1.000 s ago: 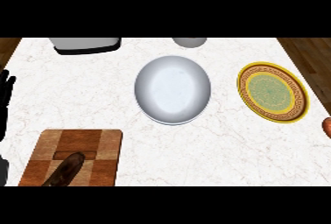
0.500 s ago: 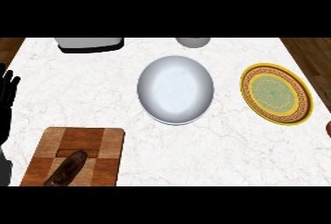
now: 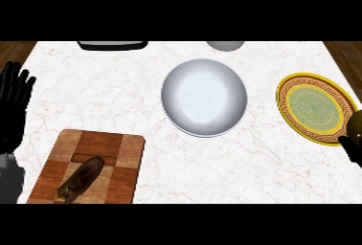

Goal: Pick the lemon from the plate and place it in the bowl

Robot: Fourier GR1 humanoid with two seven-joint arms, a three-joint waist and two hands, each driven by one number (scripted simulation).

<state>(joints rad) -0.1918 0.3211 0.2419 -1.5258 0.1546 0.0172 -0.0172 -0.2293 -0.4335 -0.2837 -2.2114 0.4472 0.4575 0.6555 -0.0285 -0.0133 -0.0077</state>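
The white bowl stands in the middle of the counter with nothing in it. To its right lies the yellow and green patterned plate, bare. At the view's right edge, just past the plate's rim, part of a dull yellow lemon shows. A sliver of my right hand curls right under the lemon and touches it; the rest of both is cut off by the edge. My left hand rests open at the left edge, fingers up, far from the bowl.
A wooden cutting board lies at the front left with a brown oblong item on it. A dark tray-like object and a grey round thing sit at the counter's far edge.
The lemon and a bit of my right hand have come into view at the right edge. My left hand shows more at the left edge.
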